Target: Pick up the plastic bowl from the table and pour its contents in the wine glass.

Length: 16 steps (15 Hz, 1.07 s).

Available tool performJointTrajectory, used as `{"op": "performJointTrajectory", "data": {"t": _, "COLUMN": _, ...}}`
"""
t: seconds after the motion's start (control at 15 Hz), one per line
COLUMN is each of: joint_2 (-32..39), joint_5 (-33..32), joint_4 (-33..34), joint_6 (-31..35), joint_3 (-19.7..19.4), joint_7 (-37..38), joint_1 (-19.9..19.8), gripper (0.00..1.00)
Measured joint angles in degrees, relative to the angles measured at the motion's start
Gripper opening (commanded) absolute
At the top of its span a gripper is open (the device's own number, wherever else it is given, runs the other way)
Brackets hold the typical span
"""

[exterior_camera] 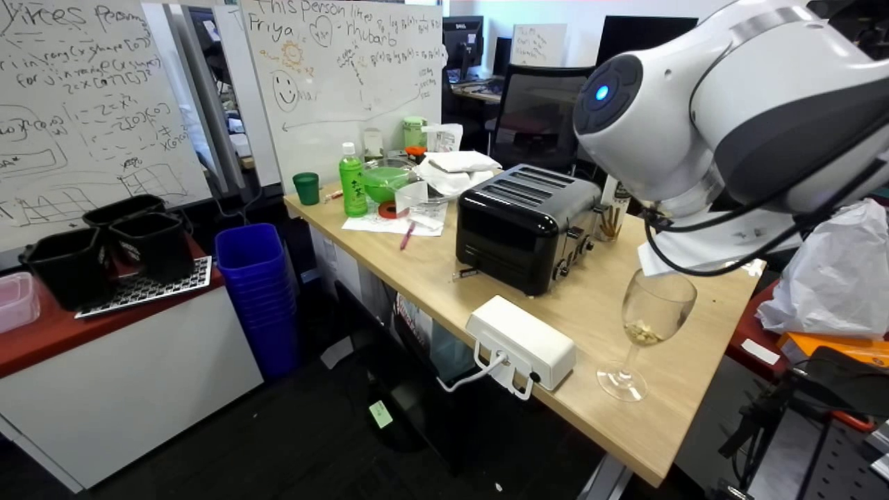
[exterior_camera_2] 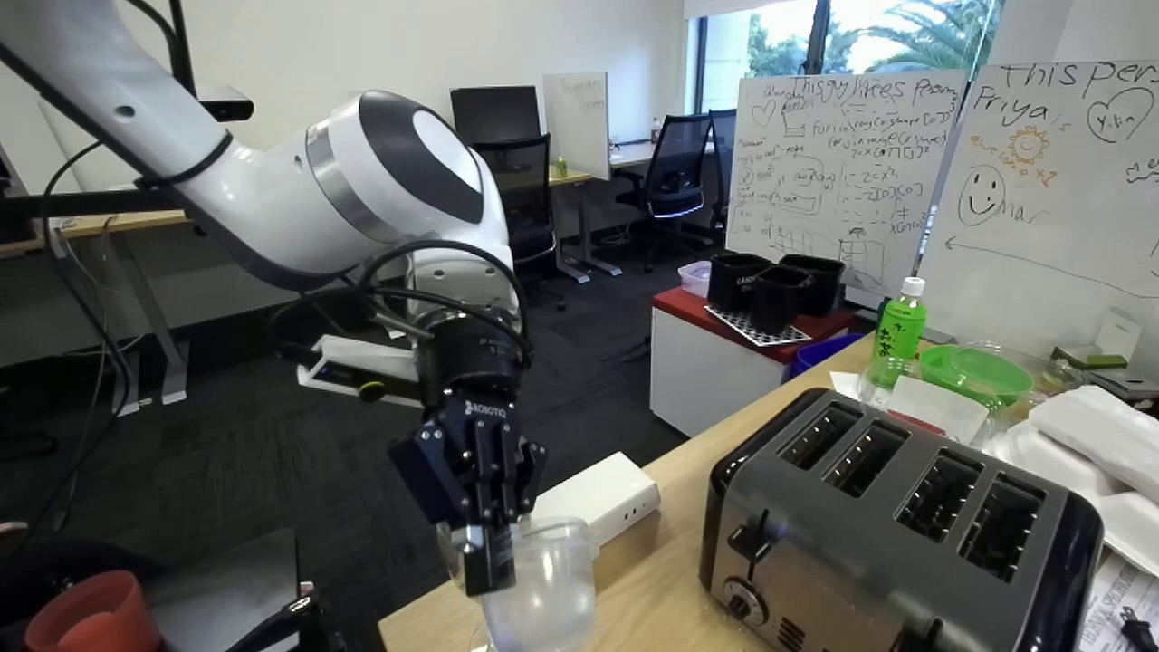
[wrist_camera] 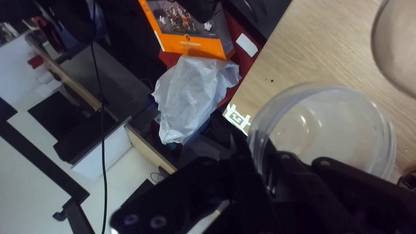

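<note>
Holding the bowl (wrist_camera: pixel 338 130): fingers (exterior_camera_2: pixel 492 569), clenched on its rim.
Bowl: one, rim between the fingers, body past their tips, over the bench (exterior_camera: pixel 590 312).
Glass (exterior_camera: pixel 656 309): one, upright, pale bits in its cup.
Bench: pale wood, under the glass, one white box (exterior_camera: pixel 524 340), one four-slot toaster (exterior_camera: pixel 510 239).
Floor (exterior_camera_2: pixel 598 340): dark, below two large whiteboards (exterior_camera: pixel 375 104) and a red-topped cabinet (exterior_camera: pixel 153 375) bearing three black bins (exterior_camera: pixel 69 267).

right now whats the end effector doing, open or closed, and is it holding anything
End effector: closed, holding the bowl.
</note>
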Motion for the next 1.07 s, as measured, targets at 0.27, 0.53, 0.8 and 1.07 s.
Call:
{"op": "performJointTrajectory", "data": {"t": 0.27, "joint_2": -0.04, "joint_5": 4.81, "joint_4": 0.33, "joint_6": 8.03, "joint_3": -3.39, "joint_7": 0.49, "joint_1": -3.33, "gripper": 0.03}}
{"op": "performJointTrajectory", "data": {"t": 0.53, "joint_2": 0.51, "joint_5": 10.2, "joint_4": 0.3, "joint_6": 16.22, "joint_3": -4.98, "joint_7": 4.47, "joint_1": -4.86, "gripper": 0.03}}
{"op": "performJointTrajectory", "data": {"t": 0.8, "joint_2": 1.73, "joint_5": 17.74, "joint_4": 0.23, "joint_6": 23.17, "joint_3": -6.95, "joint_7": 6.05, "joint_1": -6.61, "gripper": 0.03}}
{"op": "performJointTrajectory", "data": {"t": 1.07, "joint_2": 4.89, "joint_5": 24.61, "joint_4": 0.33, "joint_6": 29.09, "joint_3": -8.92, "joint_7": 6.63, "joint_1": -8.12, "gripper": 0.03}}
